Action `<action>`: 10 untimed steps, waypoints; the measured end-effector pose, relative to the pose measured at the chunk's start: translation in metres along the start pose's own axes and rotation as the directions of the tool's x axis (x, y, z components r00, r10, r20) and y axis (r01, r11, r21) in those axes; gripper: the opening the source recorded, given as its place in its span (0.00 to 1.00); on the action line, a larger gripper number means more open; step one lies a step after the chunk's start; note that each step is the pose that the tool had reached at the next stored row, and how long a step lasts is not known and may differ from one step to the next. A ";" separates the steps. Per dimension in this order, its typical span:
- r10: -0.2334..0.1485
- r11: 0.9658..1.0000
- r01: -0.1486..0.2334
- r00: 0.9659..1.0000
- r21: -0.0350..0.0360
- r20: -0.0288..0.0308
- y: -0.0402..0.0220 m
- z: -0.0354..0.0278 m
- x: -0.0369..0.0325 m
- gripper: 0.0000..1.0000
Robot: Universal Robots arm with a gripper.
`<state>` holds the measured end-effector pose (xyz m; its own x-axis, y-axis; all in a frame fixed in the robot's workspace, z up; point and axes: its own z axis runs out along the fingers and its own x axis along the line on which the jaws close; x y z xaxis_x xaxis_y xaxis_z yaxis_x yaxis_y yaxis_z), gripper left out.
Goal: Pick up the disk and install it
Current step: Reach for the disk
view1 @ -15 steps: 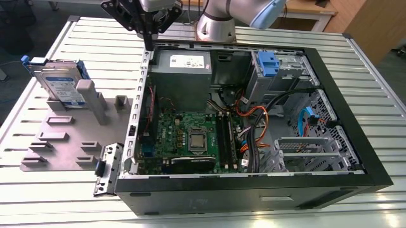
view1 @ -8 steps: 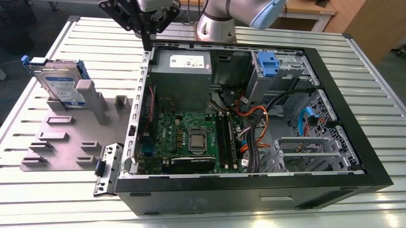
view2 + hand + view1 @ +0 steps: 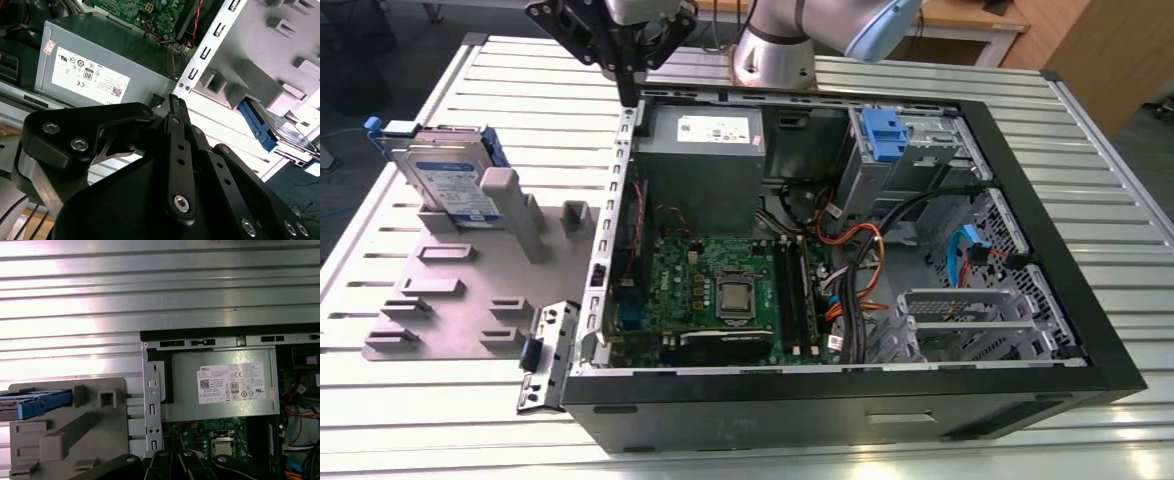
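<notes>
Exterior view | black gripper [image 3: 630, 97], fingers together, empty, just above open black computer case [image 3: 1041, 210] rim | blue-framed silver disk [image 3: 447, 175] well aside | risk: closed tips could clip rim, jolting case.

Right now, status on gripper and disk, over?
Gripper shut, empty, above computer case rear edge. Disk standing in grey fixture, exterior view's left, untouched. No obstruction seen between them.
</notes>
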<state>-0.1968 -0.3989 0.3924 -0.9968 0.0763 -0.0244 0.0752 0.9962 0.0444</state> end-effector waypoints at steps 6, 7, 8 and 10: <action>0.000 1.000 0.000 1.000 0.000 0.000 -0.0002 0.0000 0.0027 0.11; 0.000 1.000 0.000 1.000 0.000 0.000 -0.0002 0.0000 0.0032 0.11; 0.000 1.000 0.000 1.000 0.000 0.000 -0.0003 0.0000 0.0037 0.11; 0.000 1.000 0.000 1.000 0.000 0.000 -0.0004 -0.0001 0.0048 0.11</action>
<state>-0.2016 -0.3990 0.3923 -0.9968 0.0762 -0.0244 0.0751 0.9962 0.0443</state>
